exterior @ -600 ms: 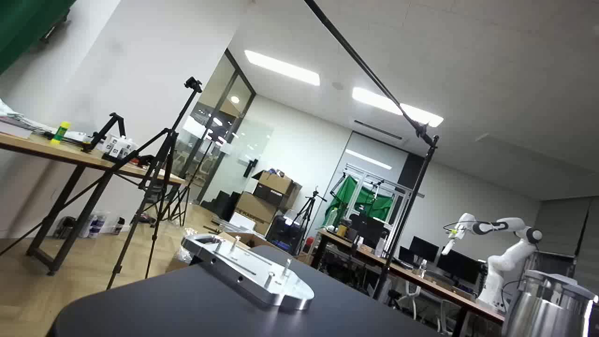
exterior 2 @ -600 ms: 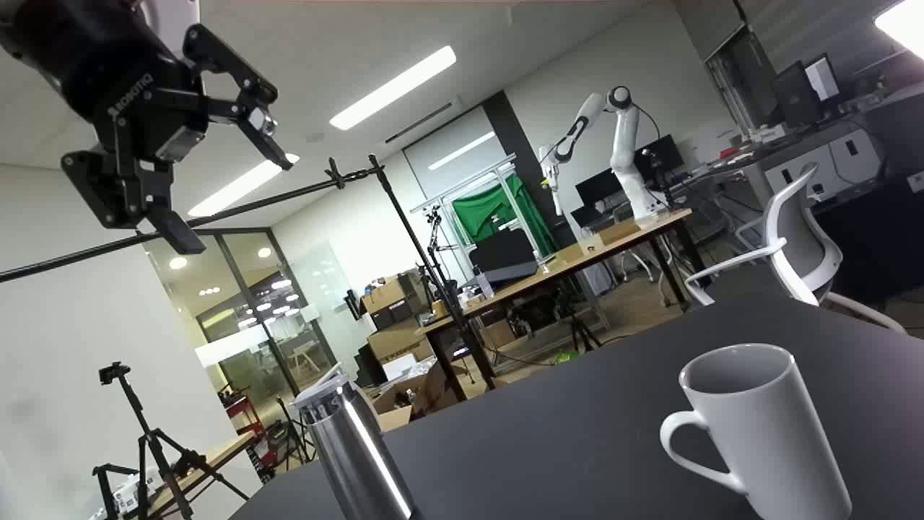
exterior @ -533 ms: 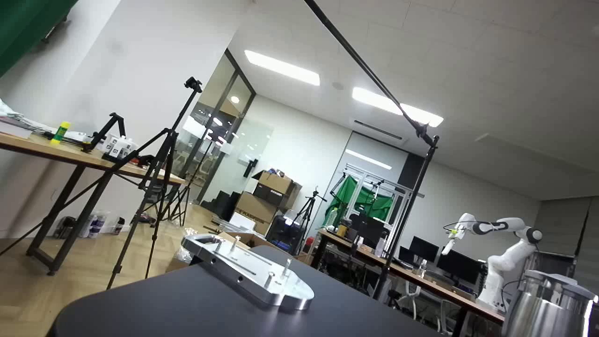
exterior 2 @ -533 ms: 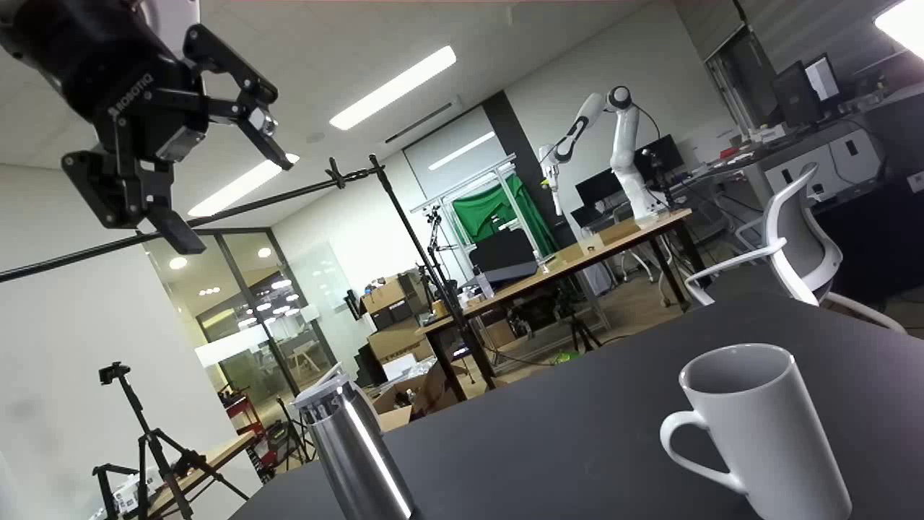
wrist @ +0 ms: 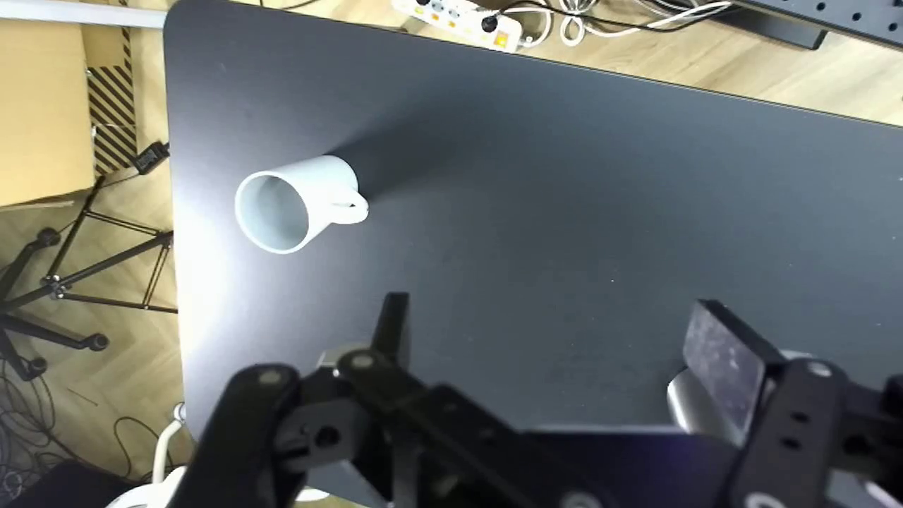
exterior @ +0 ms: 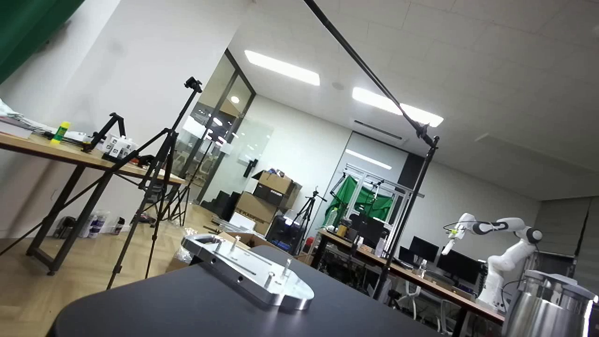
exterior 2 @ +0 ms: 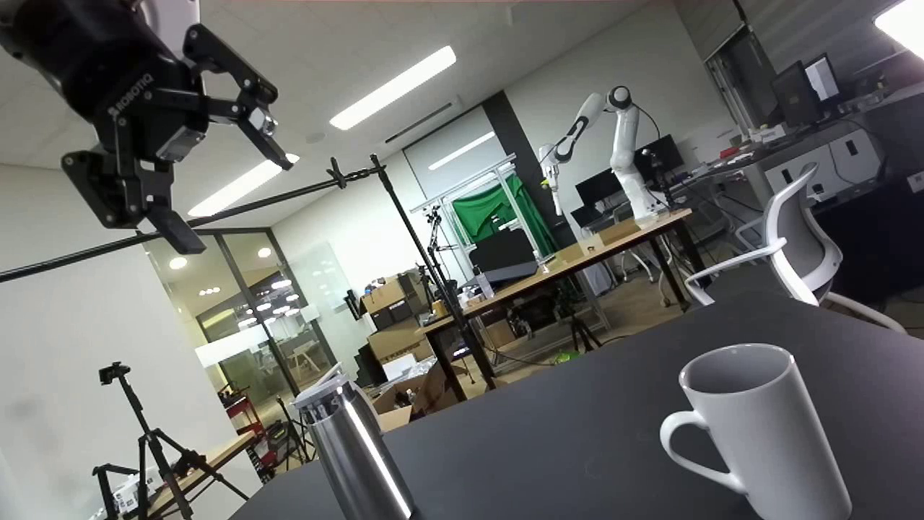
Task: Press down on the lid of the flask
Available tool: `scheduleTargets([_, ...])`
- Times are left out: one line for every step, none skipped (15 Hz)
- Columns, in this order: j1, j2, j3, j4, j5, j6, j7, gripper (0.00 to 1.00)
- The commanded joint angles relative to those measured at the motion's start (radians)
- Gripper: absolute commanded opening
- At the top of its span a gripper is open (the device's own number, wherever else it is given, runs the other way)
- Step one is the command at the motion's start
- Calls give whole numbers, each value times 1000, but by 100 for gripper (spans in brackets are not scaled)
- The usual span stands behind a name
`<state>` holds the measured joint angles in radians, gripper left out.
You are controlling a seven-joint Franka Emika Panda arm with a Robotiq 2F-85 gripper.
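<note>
glossy metal flask [exterior 2: 359, 455], smooth table [exterior 2: 548, 455]

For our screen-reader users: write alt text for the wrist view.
An open black gripper spans the lower part of the picture above a dark tabletop, one finger partly hiding a silvery flask at lower right. A white mug stands at upper left, handle toward the right. Past the upper edge, a power strip lies on wooden floor.
</note>
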<state>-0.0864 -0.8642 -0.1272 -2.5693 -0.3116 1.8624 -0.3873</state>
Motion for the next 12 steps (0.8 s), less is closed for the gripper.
scheduleTargets([21, -1, -14, 4, -12, -8, 12, 100])
scheduleTargets([21, -1, -14, 4, -12, -8, 12, 100])
scheduleTargets([21, -1, -14, 4, -12, -7, 12, 100])
scheduleTargets([21, -1, -14, 4, -12, -7, 12, 100])
scheduleTargets([21, -1, -14, 4, -12, -7, 12, 100])
scheduleTargets([21, -1, -14, 4, -12, -7, 12, 100])
scheduleTargets([21, -1, -14, 4, -12, -7, 12, 100])
scheduleTargets([21, -1, -14, 4, -12, -7, 12, 100])
scheduleTargets([21, -1, -14, 4, -12, -7, 12, 100])
scheduleTargets([26, 14, -15, 13, -13, 17, 14, 100])
scheduleTargets([27, 34, -8, 24, -19, 37, 24, 100])
scheduleTargets([31, 65, -5, 43, -14, 70, 38, 75])
